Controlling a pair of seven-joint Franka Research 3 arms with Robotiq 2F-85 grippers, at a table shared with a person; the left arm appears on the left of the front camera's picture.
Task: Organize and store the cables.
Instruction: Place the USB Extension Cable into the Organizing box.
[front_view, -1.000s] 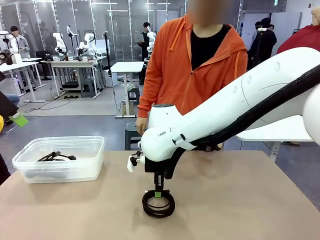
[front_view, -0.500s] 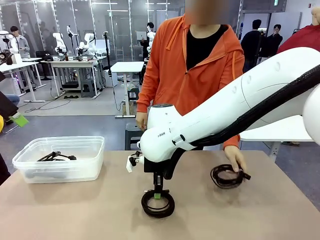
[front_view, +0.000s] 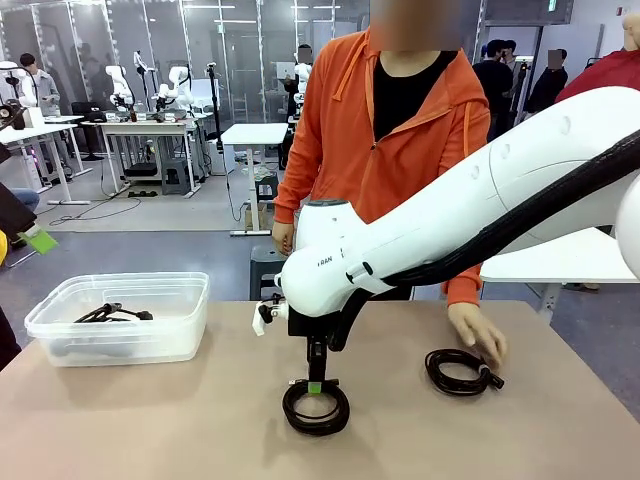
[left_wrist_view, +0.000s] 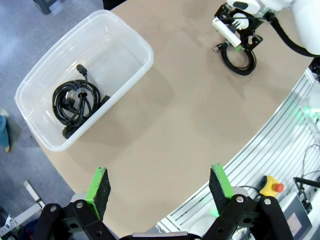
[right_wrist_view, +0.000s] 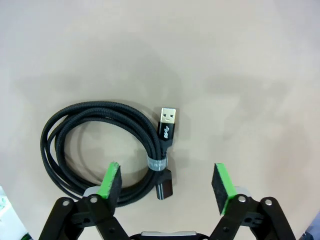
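Right gripper (right_wrist_view: 166, 176) open over coiled black braided USB cable (right_wrist_view: 107, 107) edge; off-centre pinch could snag few strands, coil spills.

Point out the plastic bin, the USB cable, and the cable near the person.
Plastic bin (front_view: 130, 345): front view, near wall.
USB cable (right_wrist_view: 166, 133): right wrist view, black plug housing.
Cable near the person (front_view: 431, 370): front view, coil's left edge.

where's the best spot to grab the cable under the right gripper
Take the cable at the pale band, where all its loops are bound into one firm bundle. It lies flat on the table, so come straight down from above, with the right gripper open and straddling the bundle crosswise.
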